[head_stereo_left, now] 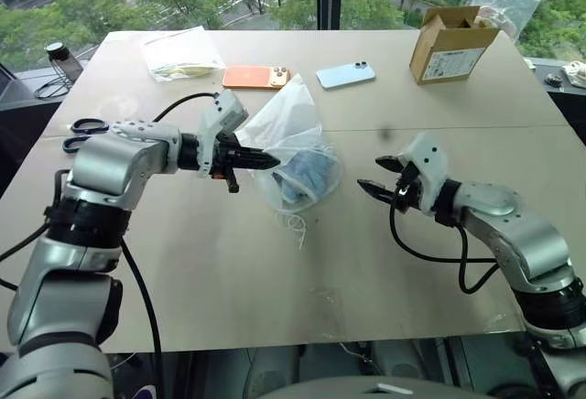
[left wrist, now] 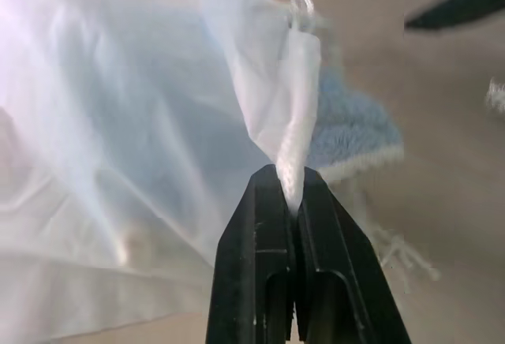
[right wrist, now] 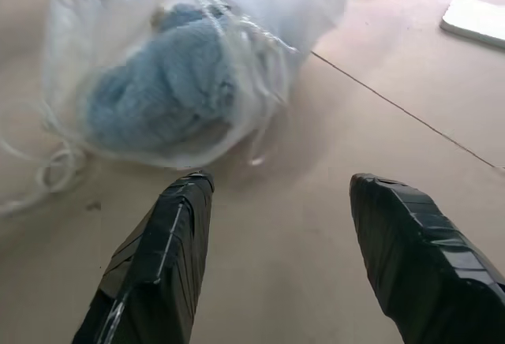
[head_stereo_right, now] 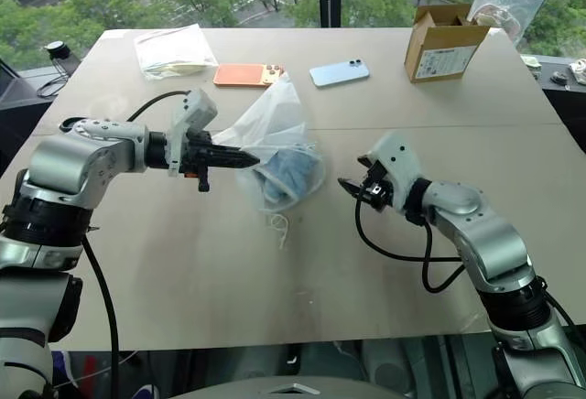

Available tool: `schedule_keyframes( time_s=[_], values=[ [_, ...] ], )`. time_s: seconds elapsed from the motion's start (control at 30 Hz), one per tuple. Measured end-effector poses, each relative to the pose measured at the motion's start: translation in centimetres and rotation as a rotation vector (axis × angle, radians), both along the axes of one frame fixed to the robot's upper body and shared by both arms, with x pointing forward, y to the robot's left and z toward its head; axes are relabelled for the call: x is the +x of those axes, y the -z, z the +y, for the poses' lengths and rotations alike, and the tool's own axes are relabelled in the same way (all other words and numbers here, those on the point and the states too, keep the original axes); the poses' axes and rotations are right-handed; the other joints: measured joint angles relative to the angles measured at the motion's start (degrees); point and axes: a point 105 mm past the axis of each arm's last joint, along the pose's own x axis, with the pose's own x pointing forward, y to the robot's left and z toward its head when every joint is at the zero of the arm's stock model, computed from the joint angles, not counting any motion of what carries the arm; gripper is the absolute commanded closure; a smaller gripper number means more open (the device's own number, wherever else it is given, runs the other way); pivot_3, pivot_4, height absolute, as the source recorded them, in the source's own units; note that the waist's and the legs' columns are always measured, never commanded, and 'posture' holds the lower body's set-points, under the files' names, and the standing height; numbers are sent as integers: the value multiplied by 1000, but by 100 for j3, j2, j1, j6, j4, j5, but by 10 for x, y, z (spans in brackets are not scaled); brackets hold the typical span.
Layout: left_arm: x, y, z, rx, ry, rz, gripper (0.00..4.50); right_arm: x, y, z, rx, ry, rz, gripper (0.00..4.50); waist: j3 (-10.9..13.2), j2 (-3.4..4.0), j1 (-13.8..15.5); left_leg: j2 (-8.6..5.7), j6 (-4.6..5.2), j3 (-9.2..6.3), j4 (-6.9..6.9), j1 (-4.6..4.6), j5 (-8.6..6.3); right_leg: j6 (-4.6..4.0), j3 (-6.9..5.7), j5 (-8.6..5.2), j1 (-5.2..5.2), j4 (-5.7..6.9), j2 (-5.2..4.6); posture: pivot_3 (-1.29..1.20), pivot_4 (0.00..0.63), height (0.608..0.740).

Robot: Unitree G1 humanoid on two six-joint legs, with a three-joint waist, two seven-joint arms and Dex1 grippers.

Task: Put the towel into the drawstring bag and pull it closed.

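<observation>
The left gripper point(head_stereo_left: 265, 158) is clamped tight on a bunched fold and cord of the drawstring bag point(head_stereo_left: 291, 138), holding that side lifted off the table point(head_stereo_left: 275, 280). The right gripper point(head_stereo_left: 377, 175) stands with its fingers apart and empty, just to the right of the bag and pointing at it. The towel point(right wrist: 162, 91) already sits inside the bag, a blue lump showing through the thin white fabric, low in the pouch near the table. The loose cords point(head_stereo_left: 297, 227) trail from the bag's near edge onto the table. So the stowing looks done and the closing step is in hand: the next move likely calls for the right gripper to take a cord and pull away from the left to cinch the mouth.
</observation>
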Motion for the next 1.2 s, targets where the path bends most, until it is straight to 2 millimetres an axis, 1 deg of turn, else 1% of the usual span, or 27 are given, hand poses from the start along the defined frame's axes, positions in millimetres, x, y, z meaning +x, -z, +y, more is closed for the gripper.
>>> schedule_keyframes(
  time_s=[0.1,0.27,0.37,0.43,0.47,0.5,0.57,0.6,0.63,0.67,0.7,0.73,0.77,0.8,0.83,0.87,0.9,1.0,1.1,1.2],
  values=[
    [7,-4,2,35,27,-36,4500,7,8,1,-12,28,1,1538,0,-1,0,0,3,2,7,-5,-2,1,2,0,-1,0,0,0,150,740],
    [9,-4,6,89,76,-74,4500,15,24,17,-35,16,-9,1538,2,0,-57,1,4,3,5,-8,-2,1,4,0,-5,0,1,0,150,740],
    [16,-15,12,116,65,-112,4500,23,22,22,-55,9,-49,1538,4,-1,-47,1,4,1,7,-8,-2,1,1,0,-5,4,2,0,150,740],
    [23,-25,17,128,40,-139,4500,22,15,40,-11,-55,-73,1538,3,-2,-47,2,4,-2,9,-7,-2,1,-1,0,-4,5,3,0,150,740],
    [28,-30,17,124,28,-154,4500,15,13,54,33,-119,-65,1538,3,-2,-49,2,5,-4,9,-6,-2,1,-2,0,-4,7,4,0,150,740],
    [33,-34,13,119,21,-181,4500,2,9,77,94,-226,-45,1538,3,-1,-51,3,4,-5,8,-7,-2,1,-3,0,-4,6,5,0,150,740],
    [38,-35,4,117,21,-221,4500,-25,5,110,177,-414,2,1538,4,0,-52,3,4,-5,8,-7,-2,1,-2,0,-4,5,3,0,150,740],
    [41,-35,1,115,19,-240,4500,-31,4,116,194,-460,15,1538,4,0,-50,3,4,-4,9,-8,-2,1,-2,1,-2,4,2,0,150,740],
    [43,-34,-3,99,15,-274,4500,-33,4,118,195,-483,22,1538,4,0,-43,-1,4,-4,15,-9,-3,2,-2,1,-1,4,-3,0,150,740],
    [43,-32,-3,96,17,-284,4500,-31,4,117,186,-480,16,1538,4,0,-39,-2,5,-2,20,-9,-3,3,-1,2,0,5,-6,0,150,740],
    [42,-27,-2,97,22,-279,4500,-25,5,111,168,-454,2,1538,4,0,-38,-3,5,0,23,-9,-3,8,1,5,1,6,-6,0,150,740],
    [41,-23,0,98,25,-265,4500,-18,4,103,152,-416,-11,1538,4,-1,-30,-4,6,-1,25,-9,-3,9,1,6,1,9,-6,0,150,740],
    [38,-17,3,100,25,-236,4500,-8,5,89,117,-353,-34,1538,4,-1,-19,-4,6,-3,26,-8,-3,9,-1,6,0,14,-6,0,150,740],
    [38,-16,4,100,25,-233,4500,-7,5,88,114,-347,-36,1538,4,-1,-17,-4,6,-3,26,-8,-3,9,-2,6,0,15,-5,0,150,740],
    [37,-15,6,100,20,-219,4500,0,7,73,69,-289,-53,1538,4,-1,-12,-3,6,-8,26,-8,-3,8,-6,5,0,19,-4,0,150,740],
    [37,-17,6,93,18,-226,4500,5,10,63,39,-239,-59,1538,4,-1,-12,-3,6,-8,26,-7,-3,7,-7,4,-1,23,-3,0,150,740],
    [37,-22,9,84,6,-239,4500,11,22,50,9,-153,-44,1538,4,-1,-42,-2,6,-3,25,-6,-3,7,0,4,-2,25,-2,0,150,740],
    [37,-21,7,81,10,-237,4500,17,25,50,3,-115,-47,1538,4,-1,-78,-1,6,4,25,1,-3,7,10,4,-4,34,0,0,150,740],
    [38,-21,7,81,7,-237,4500,29,31,58,21,-55,-25,1538,4,-1,-70,0,6,3,26,4,-3,7,9,4,-6,44,2,0,150,740],
    [38,-22,7,78,4,-242,4500,35,35,68,49,-21,-6,1538,4,-1,-58,-1,6,3,29,2,-3,7,9,4,-6,44,1,0,150,740]
  ],
)
